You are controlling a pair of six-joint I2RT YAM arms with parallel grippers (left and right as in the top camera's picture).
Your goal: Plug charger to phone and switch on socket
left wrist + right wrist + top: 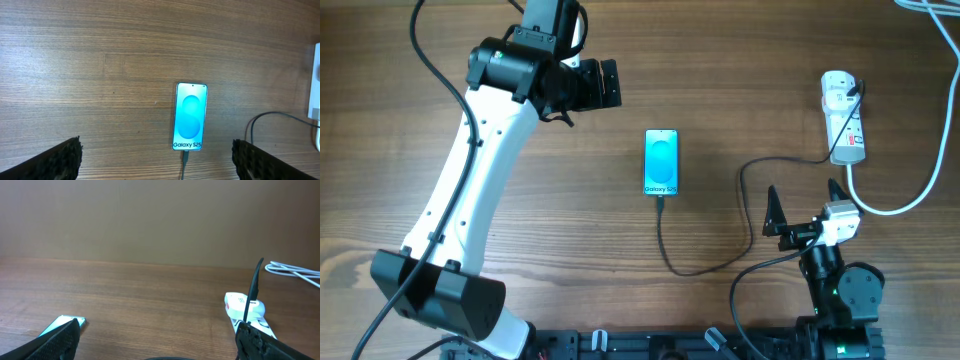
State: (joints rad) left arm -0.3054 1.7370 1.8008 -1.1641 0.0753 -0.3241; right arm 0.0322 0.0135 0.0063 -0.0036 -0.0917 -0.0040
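Observation:
The phone (661, 162) lies flat at mid-table with its cyan screen lit. It also shows in the left wrist view (190, 116) and, as a corner only, in the right wrist view (59, 324). The thin black charger (672, 262) meets the phone's near end (184, 162), loops right and runs up to the white socket (843, 128), where a black plug sits. The socket shows in the right wrist view (244, 308) with a red mark on its end. My left gripper (610, 85) is open, raised above the table, far-left of the phone. My right gripper (805, 203) is open and empty, near the socket's near end.
A thick white lead (920, 200) curves from the socket out to the right and up along the table's right side; it also shows in the right wrist view (295, 271). The left arm's white link (470, 180) crosses the left half of the table.

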